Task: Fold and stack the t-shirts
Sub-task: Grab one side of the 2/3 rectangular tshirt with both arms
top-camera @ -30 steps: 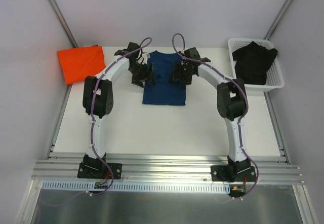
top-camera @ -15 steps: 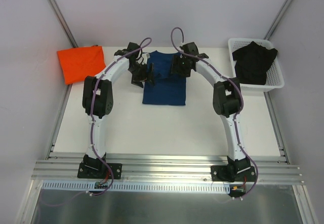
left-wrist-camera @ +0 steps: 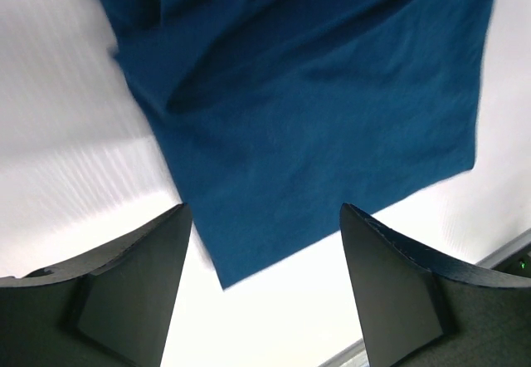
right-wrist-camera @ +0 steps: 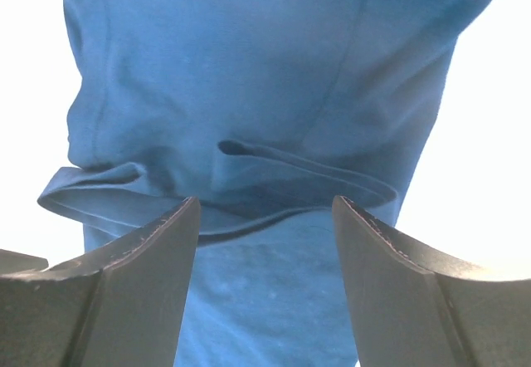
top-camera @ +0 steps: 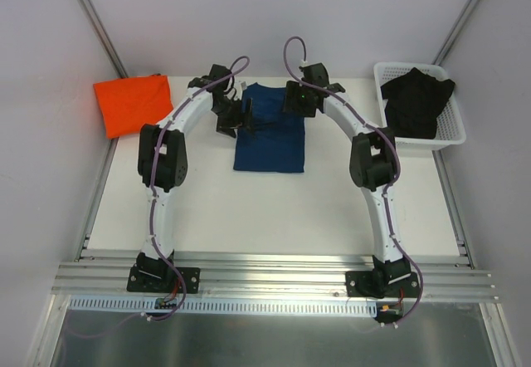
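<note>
A navy blue t-shirt (top-camera: pixel 270 139) lies folded into a narrow rectangle in the middle of the white table (top-camera: pixel 249 209). A bright orange t-shirt (top-camera: pixel 133 104) lies folded at the far left corner. My left gripper (top-camera: pixel 241 117) hovers open at the navy shirt's left edge; in the left wrist view the left gripper (left-wrist-camera: pixel 264 209) spans a corner of the navy shirt (left-wrist-camera: pixel 315 93) and holds nothing. My right gripper (top-camera: pixel 295 101) hangs open over the shirt's far right part. The right wrist view has the right gripper (right-wrist-camera: pixel 265 201) above a folded hem of the navy shirt (right-wrist-camera: pixel 265 76).
A white plastic basket (top-camera: pixel 452 139) stands at the far right with a black garment (top-camera: pixel 417 101) in it. Grey walls and metal rails close in the table's sides. Both arm bases sit on the rail at the near edge.
My right gripper has moved along the shirt's right edge toward its far end. The left gripper has shifted only slightly. Both stay open.
</note>
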Available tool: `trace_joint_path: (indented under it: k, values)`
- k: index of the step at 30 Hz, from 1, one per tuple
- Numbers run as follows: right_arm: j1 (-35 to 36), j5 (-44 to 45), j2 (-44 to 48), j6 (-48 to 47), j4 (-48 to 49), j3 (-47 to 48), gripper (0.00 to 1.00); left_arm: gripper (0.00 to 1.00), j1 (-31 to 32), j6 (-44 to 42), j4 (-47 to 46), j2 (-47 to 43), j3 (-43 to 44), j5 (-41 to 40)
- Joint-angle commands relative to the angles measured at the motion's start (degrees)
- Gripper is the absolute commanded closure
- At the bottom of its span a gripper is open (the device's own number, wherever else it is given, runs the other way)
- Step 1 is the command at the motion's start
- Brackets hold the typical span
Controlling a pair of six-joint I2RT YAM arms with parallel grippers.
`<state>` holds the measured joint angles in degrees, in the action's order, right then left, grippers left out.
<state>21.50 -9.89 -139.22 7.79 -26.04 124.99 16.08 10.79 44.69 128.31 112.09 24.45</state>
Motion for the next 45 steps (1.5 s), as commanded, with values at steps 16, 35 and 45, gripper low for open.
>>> trace_joint_path:
  k: [16, 35, 45]
  values:
    - [-1.28, 0.22, 11.16, -1.02, 0.38, -5.37, 0.31, 0.28, -0.69, -0.68, -3.55, 15.92, 20.96, 0.87]
    - [6.19, -11.12, 20.83, 8.99, 0.99, -32.35, 0.31, 0.28, -0.52, 0.11, -6.01, 13.36, 24.13, -0.89]
    - [6.98, -10.06, 20.30, 8.12, 0.20, -31.82, 0.30, 0.26, -0.52, -0.59, -9.88, 14.07, 28.27, -6.16]
